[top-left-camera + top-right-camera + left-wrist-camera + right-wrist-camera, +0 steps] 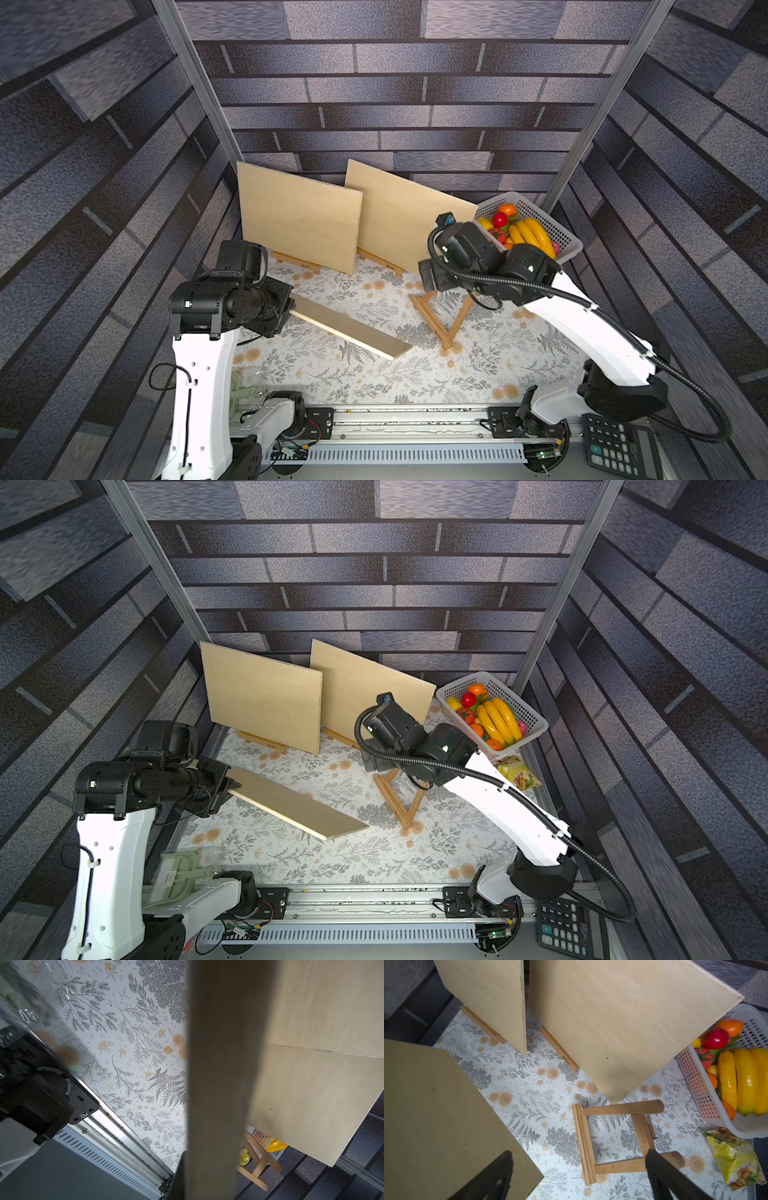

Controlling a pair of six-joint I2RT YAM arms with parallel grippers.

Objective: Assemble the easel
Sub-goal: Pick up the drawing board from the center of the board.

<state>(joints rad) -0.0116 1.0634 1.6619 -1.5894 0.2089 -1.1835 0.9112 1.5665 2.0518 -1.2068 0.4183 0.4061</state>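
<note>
1. Done: far-left plywood board (299, 216) and far-right plywood board (407, 220) stand on easels.
2. Remaining: left gripper (291, 309) clamps the third board (353, 328), which is tilted at centre-left.
3. Right gripper (579, 1153), jaws wide and empty, hovers over the empty wooden easel (428, 318) standing centre-right.

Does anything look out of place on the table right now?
Yes. The wooden easel stands under the open right gripper, with no board on it. The board clamped in the left gripper hangs slanted, far end lower.
</note>
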